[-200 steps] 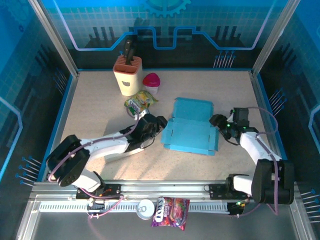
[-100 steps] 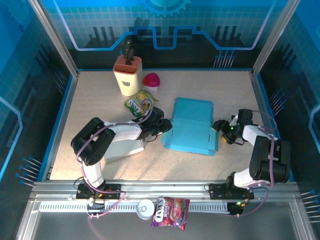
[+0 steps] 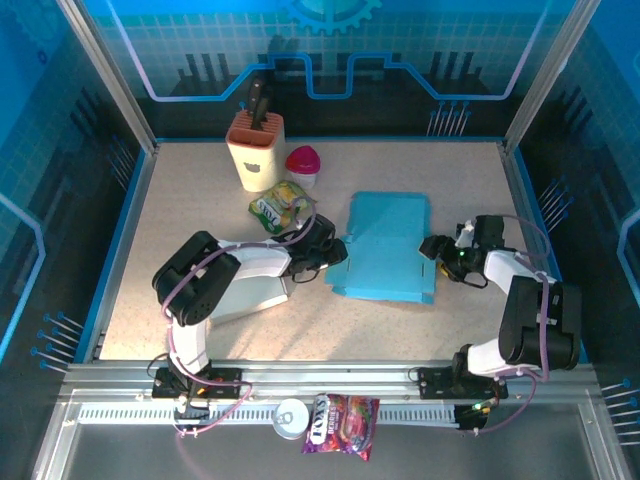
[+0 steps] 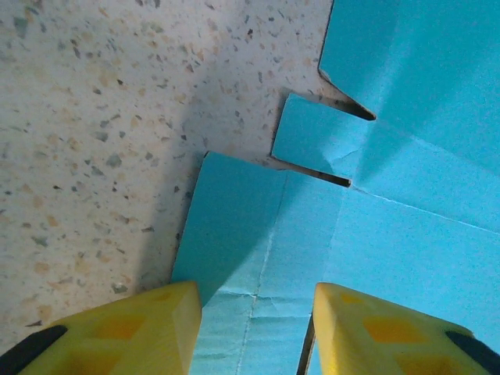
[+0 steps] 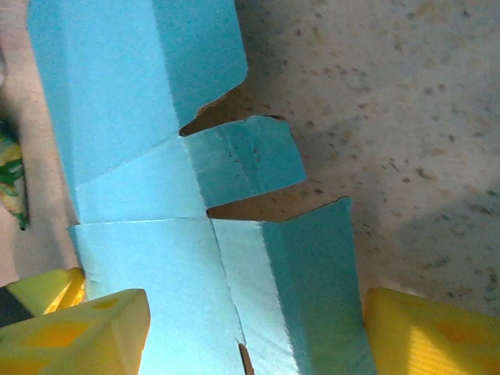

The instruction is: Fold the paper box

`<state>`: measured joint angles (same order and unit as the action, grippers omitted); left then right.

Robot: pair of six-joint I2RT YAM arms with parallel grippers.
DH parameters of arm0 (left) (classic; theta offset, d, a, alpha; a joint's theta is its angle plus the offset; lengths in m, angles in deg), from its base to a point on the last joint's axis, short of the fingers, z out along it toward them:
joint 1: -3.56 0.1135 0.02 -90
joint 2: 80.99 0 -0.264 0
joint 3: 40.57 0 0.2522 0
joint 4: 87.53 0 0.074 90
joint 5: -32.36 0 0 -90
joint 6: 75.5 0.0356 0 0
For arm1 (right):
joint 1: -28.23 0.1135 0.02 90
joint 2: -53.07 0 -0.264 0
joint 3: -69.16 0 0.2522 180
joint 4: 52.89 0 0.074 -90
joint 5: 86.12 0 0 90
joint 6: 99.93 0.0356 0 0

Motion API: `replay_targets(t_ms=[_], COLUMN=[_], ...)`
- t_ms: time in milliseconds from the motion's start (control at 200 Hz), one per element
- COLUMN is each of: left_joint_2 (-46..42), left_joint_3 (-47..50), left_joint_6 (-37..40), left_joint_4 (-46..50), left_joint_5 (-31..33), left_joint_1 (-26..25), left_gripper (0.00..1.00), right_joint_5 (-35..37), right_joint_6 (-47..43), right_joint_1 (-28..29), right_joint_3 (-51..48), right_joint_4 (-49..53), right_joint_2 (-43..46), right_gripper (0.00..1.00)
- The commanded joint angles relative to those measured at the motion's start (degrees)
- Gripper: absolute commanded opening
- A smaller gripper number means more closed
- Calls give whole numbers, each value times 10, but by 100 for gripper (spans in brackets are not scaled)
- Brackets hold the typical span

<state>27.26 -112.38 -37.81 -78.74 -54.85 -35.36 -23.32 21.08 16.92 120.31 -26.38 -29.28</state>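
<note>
The blue paper box [image 3: 385,250] lies unfolded on the table's middle right, with its side flaps [image 5: 320,281] partly lifted. My left gripper [image 3: 335,256] is at the box's left edge. It is open, and its yellow fingers [image 4: 117,332] straddle the left flap [image 4: 258,242], which lies flat between them. My right gripper [image 3: 432,247] is at the box's right edge, also open. Its fingers [image 5: 433,336] stand wide on either side of the raised right flap. In the wrist views neither pair of pads presses on the paper.
A beige knife block [image 3: 256,150], a pink-lidded cup [image 3: 303,162] and a green-yellow snack bag [image 3: 281,206] stand behind the left gripper. A can [image 3: 291,417] and a candy bag [image 3: 341,424] lie on the front rail. Glass walls enclose the table.
The left arm has folded up and brought its gripper to the box's left edge. The right gripper has shifted slightly along the right edge. The box's side flaps still spread outward.
</note>
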Motion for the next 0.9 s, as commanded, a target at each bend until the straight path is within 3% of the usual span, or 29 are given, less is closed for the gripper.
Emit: replay_targets(t_ms=[0, 190, 570, 895], left_joint_2=[32, 32, 33, 12], left_joint_3=[6, 27, 32, 34], left_joint_6=[19, 25, 28, 31], left_joint_4=[71, 66, 52, 48], left_joint_5=[31, 33, 22, 22], left_joint_1=[14, 33, 41, 40], left_gripper=[44, 44, 42, 41], right_joint_5=[-37, -35, 13, 30], right_joint_6=[-10, -16, -13, 11], right_joint_1=[-3, -4, 31, 49], right_joint_3=[21, 31, -3, -4], right_joint_4=[-8, 4, 16, 29], right_joint_2=[2, -11, -8, 24], right_gripper=[73, 72, 60, 25])
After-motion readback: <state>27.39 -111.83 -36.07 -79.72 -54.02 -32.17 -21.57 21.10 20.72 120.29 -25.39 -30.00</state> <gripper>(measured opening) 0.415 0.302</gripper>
